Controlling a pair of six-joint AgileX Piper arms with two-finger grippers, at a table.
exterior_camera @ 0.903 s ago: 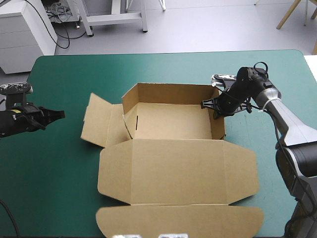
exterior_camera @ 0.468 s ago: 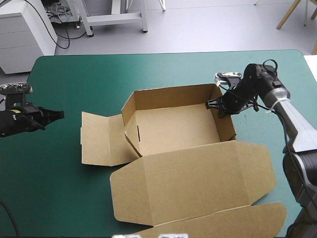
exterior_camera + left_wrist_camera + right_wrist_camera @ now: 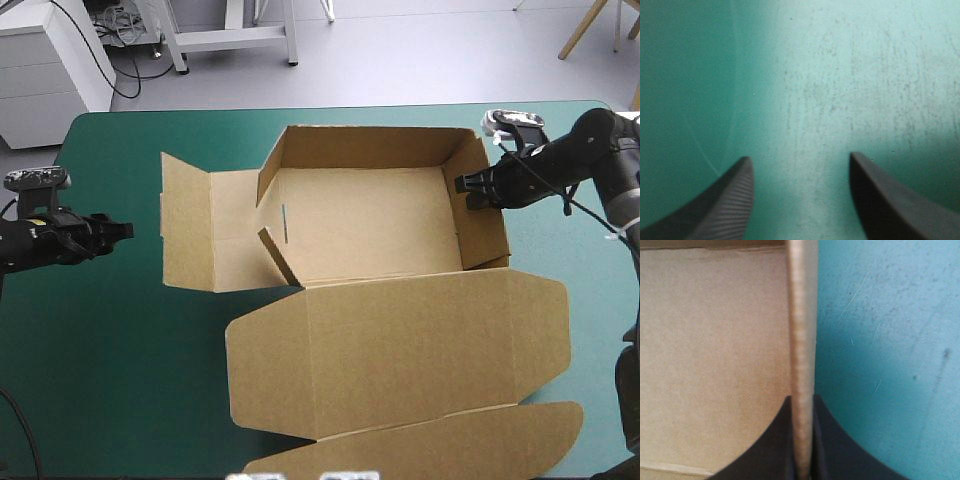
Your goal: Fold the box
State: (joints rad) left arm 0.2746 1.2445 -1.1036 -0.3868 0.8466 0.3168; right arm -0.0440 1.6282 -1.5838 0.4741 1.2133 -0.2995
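The brown cardboard box (image 3: pixel 370 240), an open tray with walls raised and its lid lying flat toward the near side, is held with its right end lifted off the teal-green table cover (image 3: pixel 130 380); the lid's rounded tuck flap is partly cut off at the high view's lower edge. The right gripper (image 3: pixel 470 187) clamps the box's right wall, its black fingers (image 3: pixel 770 455) pinching the board's edge so closely in the right wrist view that no gap shows. Well left of the box's flat side flap, the left gripper (image 3: pixel 125 230) hovers with fingers parted over bare cover, the box outside its camera's sight.
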